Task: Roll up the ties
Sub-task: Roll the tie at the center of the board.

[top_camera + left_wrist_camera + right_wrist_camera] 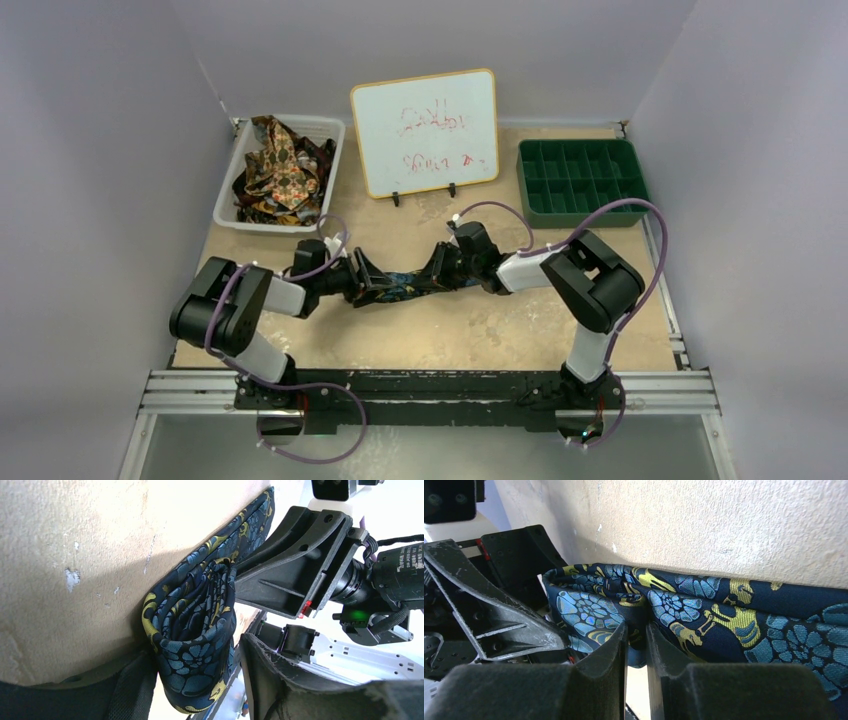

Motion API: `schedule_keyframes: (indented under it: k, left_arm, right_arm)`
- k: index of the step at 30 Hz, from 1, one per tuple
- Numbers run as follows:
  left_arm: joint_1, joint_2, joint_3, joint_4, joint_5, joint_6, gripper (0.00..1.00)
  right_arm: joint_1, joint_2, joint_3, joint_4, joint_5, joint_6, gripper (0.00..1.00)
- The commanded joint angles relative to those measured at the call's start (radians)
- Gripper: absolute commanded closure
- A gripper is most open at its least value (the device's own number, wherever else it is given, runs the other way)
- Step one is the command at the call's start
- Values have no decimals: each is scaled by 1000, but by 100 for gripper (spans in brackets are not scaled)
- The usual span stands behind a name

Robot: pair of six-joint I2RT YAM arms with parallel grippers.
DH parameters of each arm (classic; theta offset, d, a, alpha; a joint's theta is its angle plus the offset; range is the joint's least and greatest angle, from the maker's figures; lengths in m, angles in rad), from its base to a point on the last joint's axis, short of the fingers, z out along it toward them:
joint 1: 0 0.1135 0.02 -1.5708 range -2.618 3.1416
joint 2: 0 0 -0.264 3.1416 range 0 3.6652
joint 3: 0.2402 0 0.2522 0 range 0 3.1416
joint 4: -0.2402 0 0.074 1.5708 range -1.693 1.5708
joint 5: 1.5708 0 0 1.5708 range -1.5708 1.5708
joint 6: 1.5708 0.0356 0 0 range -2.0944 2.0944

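I see the navy tie [405,285] lying in the middle of the desk [480,330]. Its long axis runs roughly parallel to the near edge, with the rolled end toward the left edge and the flat tail toward the right. The left fingers [280,680] stand part open on either side of the roll. The right fingers [609,655] stand almost together, pinching a fold just beside the roll. Bare desk lies toward the near edge. Along the far edge stand a white bin [228,190] of other ties [280,165], a whiteboard [425,130] and a green tray [522,180].
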Motion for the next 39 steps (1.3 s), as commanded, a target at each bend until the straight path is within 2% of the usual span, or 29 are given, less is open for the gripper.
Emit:
schedule_keyframes:
  k: [1,5,7,13,18,21,24,29,35,39]
  left_arm:
    - [-1,-26,-23,-87,-143,28,40]
    - [-1,-1,-44,-28,-135,-22,40]
    - [-1,34,-62,26,-127,-46,42]
    - [-2,73,-79,85,-119,-50,63]
    - [-2,-7,-37,-74,-156,40,81]
    - [-2,-64,6,-229,-182,123,87]
    - [-2,-112,52,-379,-212,210,89]
    - [-2,-193,102,-552,-271,265,90]
    - [-2,-245,170,-690,-307,299,89]
    - [-2,-257,226,-766,-327,332,89]
  right_arm:
    - [-2,-9,-17,-112,68,-50,80]
    - [-3,2,-18,-84,72,-50,81]
    - [-2,7,-18,-79,60,-48,82]
    - [-2,-3,-20,-84,70,-52,82]
    - [-3,-33,-10,-95,68,-84,77]
    - [-3,-84,14,-123,68,-121,71]
    - [-3,-131,44,-187,76,-160,66]
    - [-2,-168,95,-331,245,-247,63]
    - [-1,-88,130,-411,398,-314,71]
    - [8,-98,86,-386,360,-302,72]
